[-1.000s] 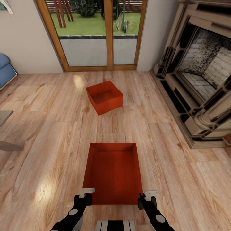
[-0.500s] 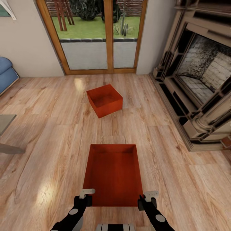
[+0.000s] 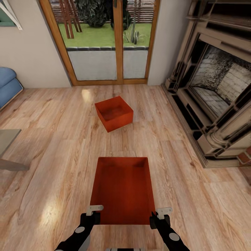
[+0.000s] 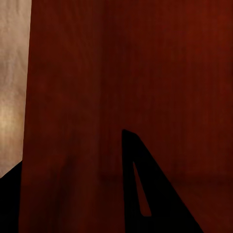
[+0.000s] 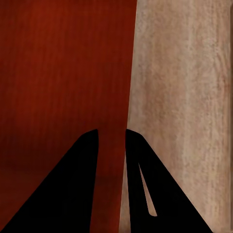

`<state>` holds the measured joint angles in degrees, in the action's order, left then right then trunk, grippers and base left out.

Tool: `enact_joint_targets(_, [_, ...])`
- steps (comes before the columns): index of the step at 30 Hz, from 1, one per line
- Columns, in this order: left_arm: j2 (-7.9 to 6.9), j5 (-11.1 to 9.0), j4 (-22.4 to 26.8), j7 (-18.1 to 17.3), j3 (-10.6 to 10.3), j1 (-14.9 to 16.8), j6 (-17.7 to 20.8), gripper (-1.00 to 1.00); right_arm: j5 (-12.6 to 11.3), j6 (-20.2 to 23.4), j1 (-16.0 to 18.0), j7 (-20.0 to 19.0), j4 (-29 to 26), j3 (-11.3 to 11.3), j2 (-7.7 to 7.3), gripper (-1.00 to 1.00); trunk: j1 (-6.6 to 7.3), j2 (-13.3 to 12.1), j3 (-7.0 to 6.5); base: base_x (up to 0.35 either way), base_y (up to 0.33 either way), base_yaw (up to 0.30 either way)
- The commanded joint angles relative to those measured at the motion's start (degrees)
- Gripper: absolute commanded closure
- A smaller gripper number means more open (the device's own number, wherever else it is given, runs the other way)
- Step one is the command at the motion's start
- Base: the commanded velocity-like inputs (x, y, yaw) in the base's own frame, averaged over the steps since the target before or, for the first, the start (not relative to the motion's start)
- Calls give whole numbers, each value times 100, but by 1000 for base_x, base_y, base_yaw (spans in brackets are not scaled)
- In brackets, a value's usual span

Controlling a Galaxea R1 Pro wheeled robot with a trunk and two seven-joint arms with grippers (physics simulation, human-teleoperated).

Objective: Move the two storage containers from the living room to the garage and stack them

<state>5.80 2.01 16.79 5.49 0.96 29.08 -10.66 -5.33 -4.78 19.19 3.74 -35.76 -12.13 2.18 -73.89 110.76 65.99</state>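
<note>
I am holding one orange-red rectangular open-topped storage container (image 3: 122,190) out in front of me, one end effector at each near corner. My left end effector (image 3: 93,213) pinches the left wall and my right end effector (image 3: 158,216) pinches the right wall. In the right wrist view the two dark fingers (image 5: 92,160) straddle the thin red wall, clamped on it. In the left wrist view one finger (image 4: 138,179) lies inside the box and the other is at the frame's corner, so I judge that side clamped too. Gripping both sides keeps the open box level for the trip.

The second orange-red open-topped storage container (image 3: 114,113) sits on the light wood plank floor (image 3: 52,146), well ahead, near the wood-framed glass doors (image 3: 104,42). The stone-lined fireplace (image 3: 216,90) stands to my right. I am not yet in the garage, so nothing is stacked.
</note>
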Motion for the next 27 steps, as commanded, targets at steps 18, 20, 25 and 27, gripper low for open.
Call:
enact_joint_targets(18, [-36, -16, -26, 261, 5, 1, -33, 100, -38, -287, 6, -75, -10, -88, -8, 100, 396, -722, -477, 0, 0, 0])
enact_joint_targets(20, [-36, -16, -26, 264, 4, 1, -33, 100, -38, -287, 6, -75, -10, -87, -7, 100, 440, -802, -530, 0, 0, 0])
enact_joint_targets(25, [-36, -10, -26, 268, 8, 1, -39, 100, -38, -287, 6, -75, -10, -88, -7, 100, 550, -1003, -663, 0, 0, 0])
enact_joint_targets(27, [-36, -11, -26, 268, 9, 1, -41, 100, -38, -287, 6, -75, -10, -88, -7, 100, 594, -1083, -716, 0, 0, 0])
